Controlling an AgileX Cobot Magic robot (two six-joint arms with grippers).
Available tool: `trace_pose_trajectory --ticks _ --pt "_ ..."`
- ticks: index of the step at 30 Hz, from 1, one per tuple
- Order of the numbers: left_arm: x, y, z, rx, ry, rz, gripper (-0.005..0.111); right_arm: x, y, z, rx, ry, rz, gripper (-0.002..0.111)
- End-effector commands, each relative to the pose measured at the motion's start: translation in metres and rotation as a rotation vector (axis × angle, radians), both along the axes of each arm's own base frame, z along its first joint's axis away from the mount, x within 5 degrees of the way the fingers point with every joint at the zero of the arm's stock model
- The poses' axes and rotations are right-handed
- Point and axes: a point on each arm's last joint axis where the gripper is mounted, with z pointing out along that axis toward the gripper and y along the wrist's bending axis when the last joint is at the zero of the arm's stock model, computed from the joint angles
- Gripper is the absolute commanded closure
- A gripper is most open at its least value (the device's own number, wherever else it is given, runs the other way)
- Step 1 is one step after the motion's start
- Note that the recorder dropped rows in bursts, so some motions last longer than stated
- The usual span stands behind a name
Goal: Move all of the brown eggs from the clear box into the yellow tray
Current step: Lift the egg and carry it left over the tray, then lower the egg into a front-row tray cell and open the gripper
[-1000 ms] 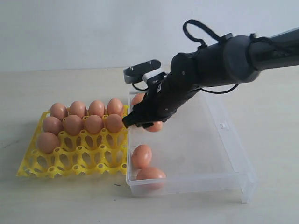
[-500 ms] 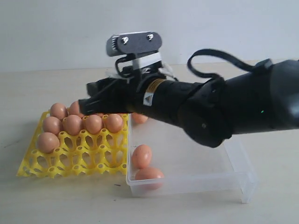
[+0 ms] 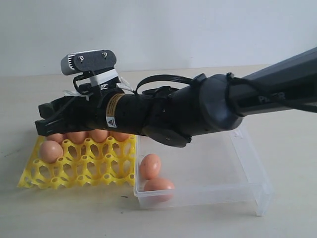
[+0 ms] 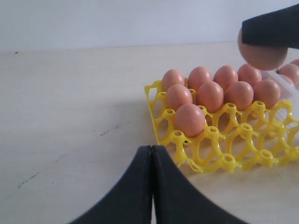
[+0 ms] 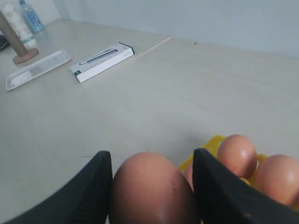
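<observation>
- The right claw (image 3: 43,121) grips a smooth orange-brown oval egg (image 5: 152,191) between its fingers, above the bright yellow openwork plastic egg tray (image 3: 74,171).
- Nine more brown eggs (image 4: 210,95) fill tray cups.
- Several further eggs (image 3: 150,166) lie in the large clear plastic box (image 3: 208,196) just beside the tray.
- The left claw (image 4: 152,186) is pressed together, empty, over the pale table (image 4: 70,116).

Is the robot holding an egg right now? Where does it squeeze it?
Yes. The right gripper holds one brown egg, a finger pressing on each of its sides. The left gripper is shut and holds nothing.
</observation>
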Motion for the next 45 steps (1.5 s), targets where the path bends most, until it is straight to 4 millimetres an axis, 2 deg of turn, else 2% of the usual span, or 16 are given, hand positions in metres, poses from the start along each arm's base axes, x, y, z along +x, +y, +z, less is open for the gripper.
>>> trace_pose_trajectory --ticks 1,14,23,31,45 --pt "0.000 0.000 0.002 -0.002 -0.019 0.003 0.107 0.005 0.008 -0.012 0.010 0.027 0.009 0.108" --pt "0.000 0.000 0.002 -0.002 -0.019 0.003 0.107 0.015 0.021 -0.037 0.021 0.031 0.027 0.108" --pt "0.000 0.000 0.002 -0.002 -0.019 0.003 0.107 0.016 0.022 -0.042 -0.026 -0.056 0.046 0.108" --pt "0.000 0.000 0.002 -0.002 -0.019 0.003 0.107 0.018 0.021 -0.056 -0.035 -0.035 0.030 0.108" --pt "0.000 0.000 0.002 -0.002 -0.019 0.003 0.107 0.019 0.021 -0.058 -0.039 -0.047 0.019 0.108"
